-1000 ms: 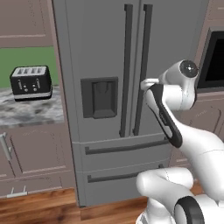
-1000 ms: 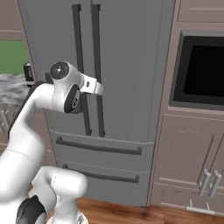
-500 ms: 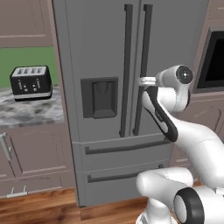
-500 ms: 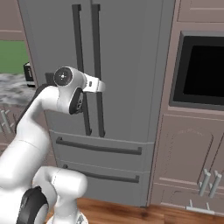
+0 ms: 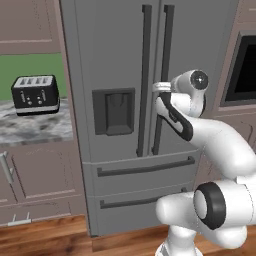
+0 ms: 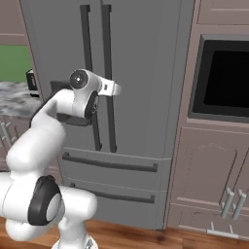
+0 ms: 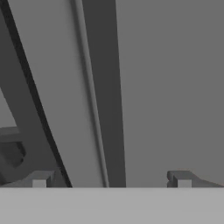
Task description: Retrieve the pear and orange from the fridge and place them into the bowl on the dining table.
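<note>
Fridge (image 5: 120, 60) fills the middle of both base views, doors shut. Tall grey box, smooth matte metal look, long axis vertical. Two long dark bar handles (image 5: 146, 80) run vertical either side of the centre seam, close together. Dark rectangular dispenser recess (image 5: 114, 111) on the left door, left of the handles. Two drawers (image 5: 145, 172) across the bottom of the fridge, each w/ a horizontal dark bar pull.

Gripper (image 7: 111, 178) is up at the fridge's handles, about mid-door height, pointing at the door front. Jaws wide apart, nothing between them; in hand view the tips sit either side of a dark handle bar (image 7: 105, 87), which runs slightly tilted through that view. Can't tell if tips touch the door.

Black 4-slot toaster (image 5: 35, 94) on the marbled grey counter (image 5: 30, 131) left of the fridge, green wall behind it. Black wall oven window (image 6: 221, 80) right of the fridge, brown panelled cabinets (image 6: 214, 180) under it. Wood floor (image 5: 45, 240) below fridge.
</note>
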